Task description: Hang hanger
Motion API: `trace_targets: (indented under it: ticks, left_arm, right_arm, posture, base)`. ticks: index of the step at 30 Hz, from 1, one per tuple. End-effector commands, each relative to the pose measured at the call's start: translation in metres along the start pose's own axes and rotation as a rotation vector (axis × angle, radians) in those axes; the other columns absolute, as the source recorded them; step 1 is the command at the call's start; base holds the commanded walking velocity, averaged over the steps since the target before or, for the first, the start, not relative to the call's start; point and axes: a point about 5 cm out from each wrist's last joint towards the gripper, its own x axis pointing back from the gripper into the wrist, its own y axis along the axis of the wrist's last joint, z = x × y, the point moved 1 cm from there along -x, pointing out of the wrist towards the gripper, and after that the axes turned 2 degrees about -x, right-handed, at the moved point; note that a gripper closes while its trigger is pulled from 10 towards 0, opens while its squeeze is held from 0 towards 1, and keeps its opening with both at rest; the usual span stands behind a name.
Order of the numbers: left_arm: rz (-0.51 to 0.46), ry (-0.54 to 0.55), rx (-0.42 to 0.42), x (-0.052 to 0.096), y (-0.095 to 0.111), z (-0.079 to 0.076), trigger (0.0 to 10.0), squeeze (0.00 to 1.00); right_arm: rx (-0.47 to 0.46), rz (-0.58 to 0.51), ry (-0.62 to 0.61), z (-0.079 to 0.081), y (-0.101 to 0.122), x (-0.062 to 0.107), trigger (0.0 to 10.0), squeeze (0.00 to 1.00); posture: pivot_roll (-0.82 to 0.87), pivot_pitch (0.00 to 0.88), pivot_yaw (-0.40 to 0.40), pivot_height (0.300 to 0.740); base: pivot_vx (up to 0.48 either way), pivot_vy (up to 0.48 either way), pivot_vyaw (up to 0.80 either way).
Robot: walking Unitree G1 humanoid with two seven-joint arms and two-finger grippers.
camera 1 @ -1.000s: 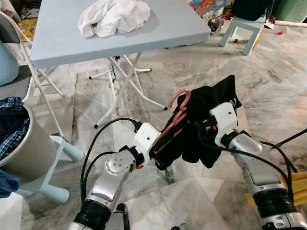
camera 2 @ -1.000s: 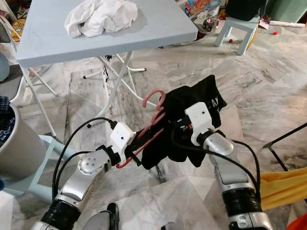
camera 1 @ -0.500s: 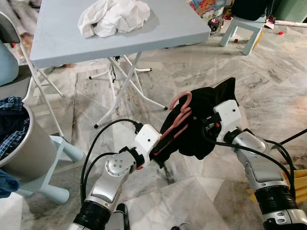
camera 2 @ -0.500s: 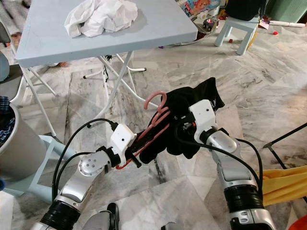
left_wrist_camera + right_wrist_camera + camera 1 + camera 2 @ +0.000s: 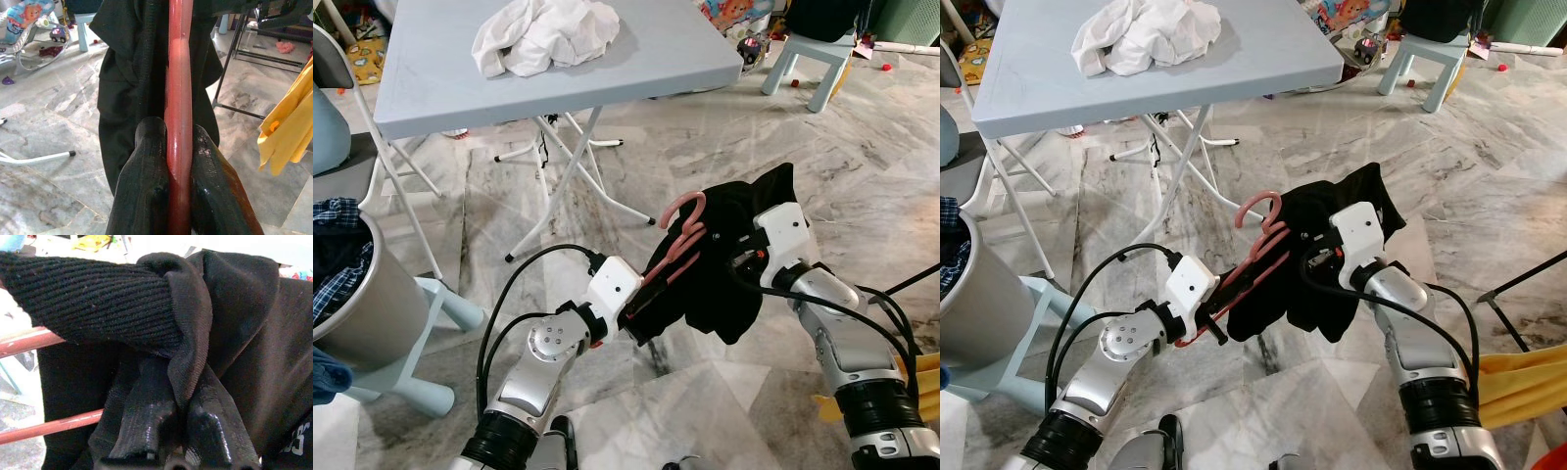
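Black cloth of the garment [image 5: 724, 264] is draped over most of the pink hanger [image 5: 677, 235], so that from the head camera only the hook and short lengths of its bars are seen. Left gripper [image 5: 178, 147] is clenched on a pink bar of the hanger, as seen in the left wrist view. Right gripper [image 5: 178, 406] is clenched on a ribbed fold of the garment; its fingertips are buried in cloth. Hanger and garment are held between the two arms above the marble floor [image 5: 862, 166], in front of the grey desk [image 5: 636, 59] carrying white cloth [image 5: 543, 34].
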Motion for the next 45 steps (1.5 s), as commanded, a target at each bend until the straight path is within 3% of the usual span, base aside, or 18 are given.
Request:
trace_targets:
  ticks: [1, 13, 20, 22, 25, 31, 33, 38, 40, 45]
  left_arm:
    - [-0.021, -0.018, -0.033, 0.000, 0.005, -0.004, 0.0, 0.00]
    - [0.112, 0.018, -0.079, 0.018, -0.020, 0.003, 0.0, 0.00]
    - [0.166, -0.061, -0.138, 0.028, -0.027, -0.008, 0.0, 0.00]
    - [0.189, -0.120, -0.171, 0.031, -0.028, -0.018, 0.0, 0.00]
    - [0.197, -0.169, -0.169, 0.035, -0.028, -0.026, 0.0, 0.00]
    - [0.197, -0.129, -0.207, 0.041, -0.025, -0.024, 0.0, 0.00]
    - [0.145, -0.075, -0.204, 0.047, -0.016, -0.019, 0.0, 0.00]
    - [0.106, -0.043, -0.184, 0.056, -0.011, -0.018, 0.0, 0.00]
    - [0.166, -0.043, -0.193, 0.062, -0.019, -0.016, 0.0, 0.00]
    - [0.214, -0.008, -0.215, 0.063, -0.027, -0.012, 0.0, 0.00]
  right_arm:
    - [0.004, -0.039, -0.010, -0.005, 0.009, 0.000, 0.0, 0.00]
    - [-0.032, -0.131, -0.099, -0.018, 0.030, -0.002, 0.0, 0.00]
    - [0.005, -0.113, -0.198, -0.030, 0.035, -0.007, 0.0, 0.00]
    - [0.019, -0.095, -0.272, -0.039, 0.033, -0.010, 0.0, 0.00]
    - [0.024, -0.106, -0.278, -0.039, 0.036, -0.014, 0.0, 0.00]
    - [0.084, -0.061, -0.351, -0.046, 0.034, -0.020, 0.0, 0.00]
    - [0.151, -0.035, -0.468, -0.061, 0.033, -0.014, 0.0, 0.00]
    - [0.198, -0.027, -0.625, -0.082, 0.034, -0.002, 0.0, 0.00]
    - [0.191, -0.027, -0.713, -0.094, 0.033, 0.007, 0.0, 0.00]
    - [0.210, -0.081, -0.743, -0.097, 0.042, 0.010, 0.0, 0.00]
  posture:
    - [-0.04, 0.211, -0.029, 0.740]
    - [-0.04, 0.212, -0.027, 0.740]
    - [-0.03, 0.210, -0.026, 0.740]
    - [-0.02, 0.208, -0.026, 0.740]
    - [-0.02, 0.208, -0.026, 0.740]
    - [-0.01, 0.204, -0.027, 0.740]
    - [-0.01, 0.202, -0.026, 0.740]
    - [0.00, 0.213, -0.027, 0.740]
    - [0.00, 0.213, -0.028, 0.740]
    - [-0.01, 0.214, -0.028, 0.740]
  base:
    - [0.000, 0.000, 0.00]
    - [0.000, 0.000, 0.00]
    - [0.000, 0.000, 0.00]
    - [0.000, 0.000, 0.00]
    - [0.000, 0.000, 0.00]
    - [0.000, 0.000, 0.00]
    - [0.000, 0.000, 0.00]
    - [0.000, 0.000, 0.00]
    - [0.000, 0.000, 0.00]
    - [0.000, 0.000, 0.00]
